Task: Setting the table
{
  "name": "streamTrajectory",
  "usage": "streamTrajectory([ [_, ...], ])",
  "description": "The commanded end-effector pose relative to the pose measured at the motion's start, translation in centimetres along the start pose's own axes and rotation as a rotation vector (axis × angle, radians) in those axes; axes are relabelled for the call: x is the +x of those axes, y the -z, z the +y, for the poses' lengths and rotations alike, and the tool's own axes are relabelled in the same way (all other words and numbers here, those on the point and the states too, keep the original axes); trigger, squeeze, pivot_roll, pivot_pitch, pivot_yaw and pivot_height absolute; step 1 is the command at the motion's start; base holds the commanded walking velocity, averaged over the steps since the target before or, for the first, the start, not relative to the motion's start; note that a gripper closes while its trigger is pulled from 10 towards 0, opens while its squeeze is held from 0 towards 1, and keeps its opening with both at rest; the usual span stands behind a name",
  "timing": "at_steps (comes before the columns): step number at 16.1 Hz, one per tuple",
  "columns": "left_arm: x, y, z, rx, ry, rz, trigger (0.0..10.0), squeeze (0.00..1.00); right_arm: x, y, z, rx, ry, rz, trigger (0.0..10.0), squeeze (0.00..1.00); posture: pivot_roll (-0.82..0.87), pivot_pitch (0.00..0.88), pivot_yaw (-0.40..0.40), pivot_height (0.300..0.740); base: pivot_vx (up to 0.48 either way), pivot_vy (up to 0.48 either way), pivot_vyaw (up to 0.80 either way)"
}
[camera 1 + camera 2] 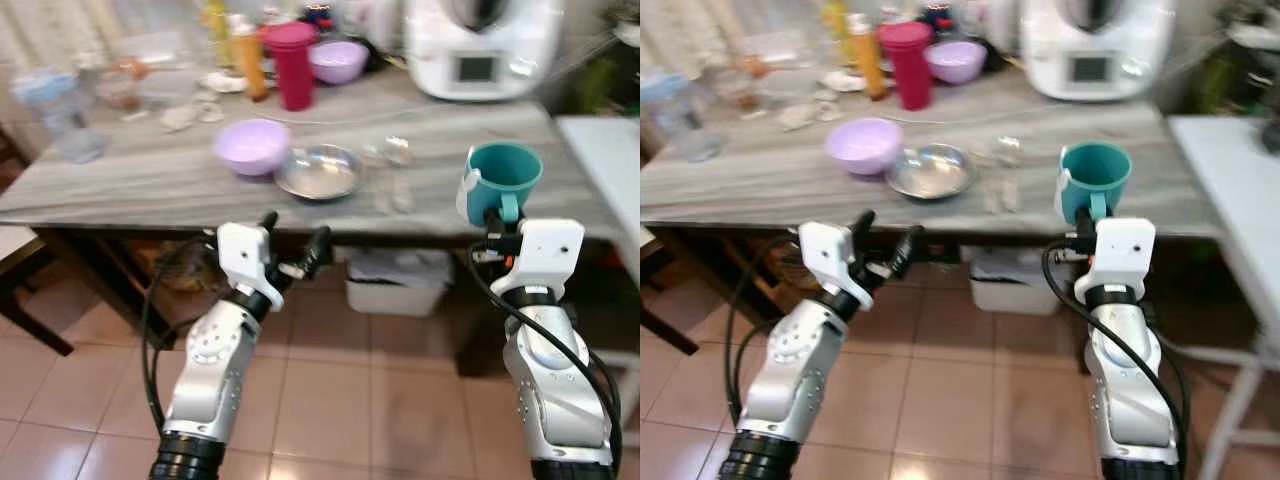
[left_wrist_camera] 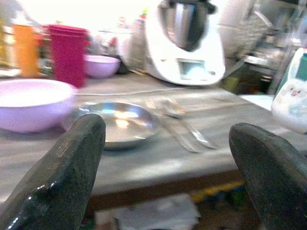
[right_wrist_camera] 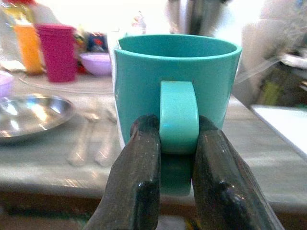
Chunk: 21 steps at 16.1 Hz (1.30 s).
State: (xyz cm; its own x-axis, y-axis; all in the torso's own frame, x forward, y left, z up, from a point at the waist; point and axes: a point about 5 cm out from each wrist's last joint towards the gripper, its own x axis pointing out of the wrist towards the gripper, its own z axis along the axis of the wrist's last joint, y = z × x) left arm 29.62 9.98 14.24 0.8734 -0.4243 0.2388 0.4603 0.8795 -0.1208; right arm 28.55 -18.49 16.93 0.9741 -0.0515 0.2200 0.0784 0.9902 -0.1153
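From my head, my right hand point(image 1: 493, 222) holds the teal mug point(image 1: 503, 177) upright at the near edge of the surface point(image 1: 120, 180), while my left hand point(image 1: 293, 246) hangs spread just short of that edge. My left wrist looks between its parted fingers point(image 2: 62, 172) at the steel plate point(image 2: 122, 123) beside the lilac bowl point(image 2: 29, 103). My right wrist shows both fingers point(image 3: 136, 182) pinching the mug's handle point(image 3: 178, 117).

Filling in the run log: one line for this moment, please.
right gripper: shut on teal mug handle, upright at table edge | left gripper: open, empty | steel plate, purple bowl on table

Head stereo pair looking down at table point(image 1: 120, 180), wrist cameras low, near its edge
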Motion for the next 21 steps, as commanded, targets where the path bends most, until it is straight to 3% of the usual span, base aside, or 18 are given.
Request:
streamTrajectory([
  [1, -0.1, -0.4, 0.3, 0.011, -0.015, 0.001, 10.0, 0.0, 0.1, -1.0, 0.3, -0.01, -0.019, -0.038, 10.0, 0.0, -0.28, 0.099, 0.065, 0.74, 0.465, 0.0, 0.0],
  [13, -0.7, -1.1, 0.2, 0.033, -0.024, -0.003, 10.0, 0.0, 0.5, -2.6, 0.7, -0.035, -0.058, -0.094, 10.0, 0.0, -0.28, 0.095, 0.053, 0.74, 0.428, 0.0, 0.0],
  [16, -1.0, -1.9, 0.3, 0.029, -0.032, -0.041, 10.0, 0.0, 0.6, -2.8, 0.9, -0.036, -0.075, -0.101, 10.0, 0.0, -0.28, 0.097, 0.052, 0.74, 0.255, 0.0, 0.0],
  [21, -3.1, -2.6, 1.4, 0.143, -0.076, -0.039, 10.0, 0.0, 0.5, -3.0, 1.5, -0.027, -0.123, -0.111, 10.0, 0.0, -0.26, 0.109, 0.051, 0.74, 0.0, 0.0, 0.0],
])
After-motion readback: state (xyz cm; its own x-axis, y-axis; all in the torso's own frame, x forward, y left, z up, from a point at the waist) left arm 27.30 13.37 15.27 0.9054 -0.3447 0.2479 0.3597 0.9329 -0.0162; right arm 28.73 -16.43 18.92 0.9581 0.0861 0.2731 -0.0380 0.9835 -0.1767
